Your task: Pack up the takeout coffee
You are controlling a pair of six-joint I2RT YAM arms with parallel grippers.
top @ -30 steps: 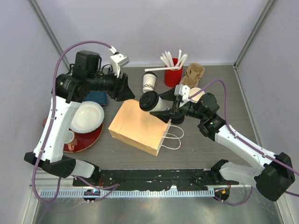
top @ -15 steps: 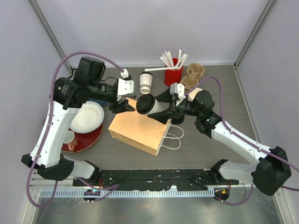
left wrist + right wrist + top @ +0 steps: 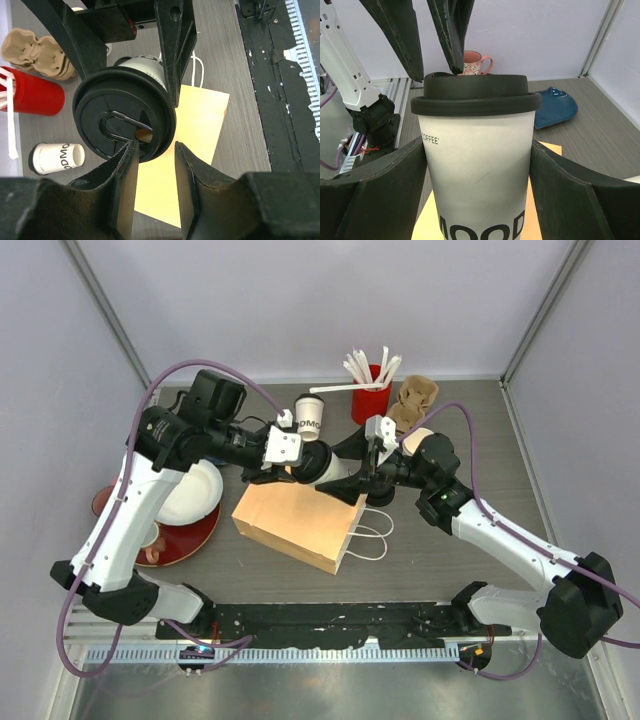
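My right gripper (image 3: 479, 150) is shut on a takeout coffee cup (image 3: 477, 165), white with a black sip lid (image 3: 124, 112). It holds the cup (image 3: 338, 470) on its side above the flat brown paper bag (image 3: 295, 515), lid pointing left. My left gripper (image 3: 154, 147) faces that lid head on. Its jaws stand apart, tips at the lid's lower rim, with the bag (image 3: 195, 125) showing through the gap. From above, the left gripper (image 3: 290, 462) meets the lid over the bag's far edge.
Another white printed cup (image 3: 310, 415) lies on its side behind the bag, beside a red cup of straws (image 3: 370, 400) and a cardboard carrier (image 3: 415, 400). White dishes on a red plate (image 3: 190, 530) and a pink mug (image 3: 150, 540) sit left. A blue dish (image 3: 555, 105) lies behind.
My left arm swung right from the blue dish area to the held cup's lid, and its jaws narrowed. The right arm shifted slightly left with the cup, then held still.
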